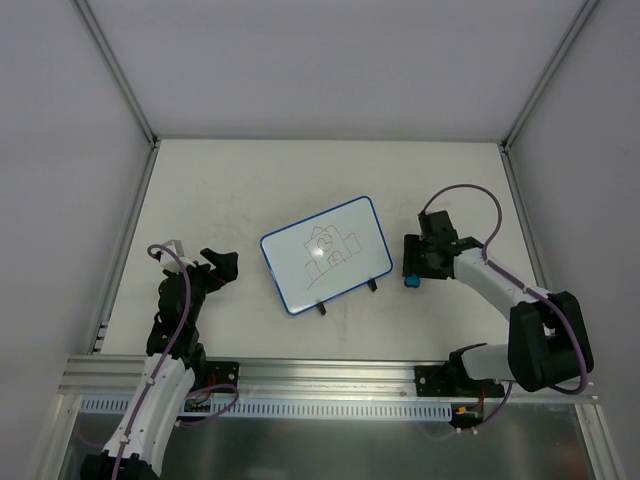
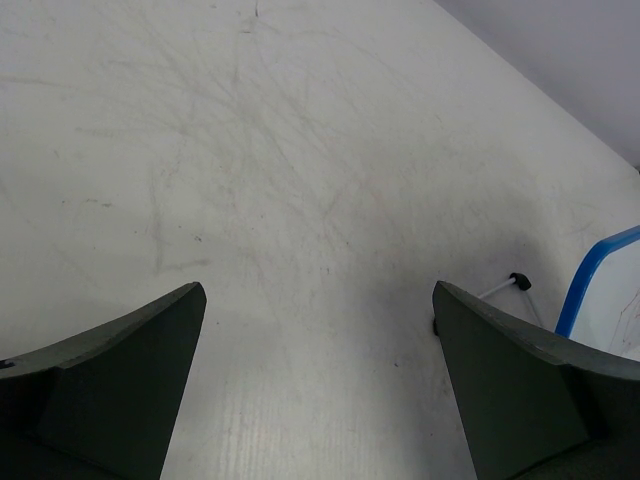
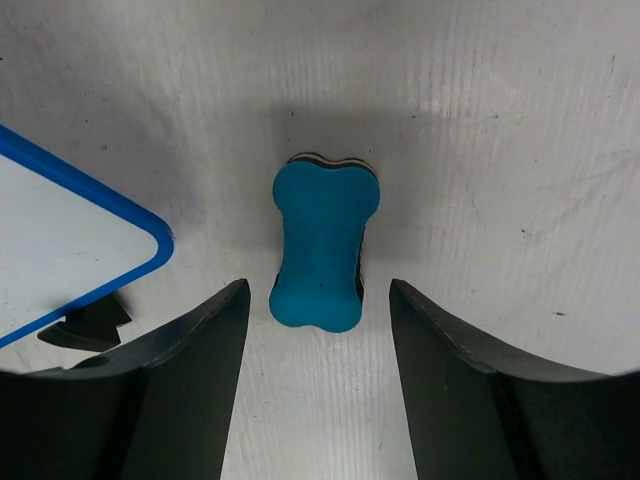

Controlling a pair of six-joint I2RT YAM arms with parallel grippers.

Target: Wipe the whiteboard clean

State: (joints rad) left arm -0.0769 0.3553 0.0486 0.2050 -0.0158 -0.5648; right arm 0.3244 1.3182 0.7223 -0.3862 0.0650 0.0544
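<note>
The whiteboard lies tilted in the middle of the table, with a blue rim, two black feet and a red line drawing on it. Its corner shows in the right wrist view, and its rim in the left wrist view. A blue bone-shaped eraser lies flat on the table right of the board. My right gripper is open just above it, with the eraser's near end level with the fingertips. My left gripper is open and empty left of the board.
The white table surface is scuffed with faint marks. Grey walls and a metal frame enclose the table on the left, back and right. A slotted rail runs along the near edge by the arm bases.
</note>
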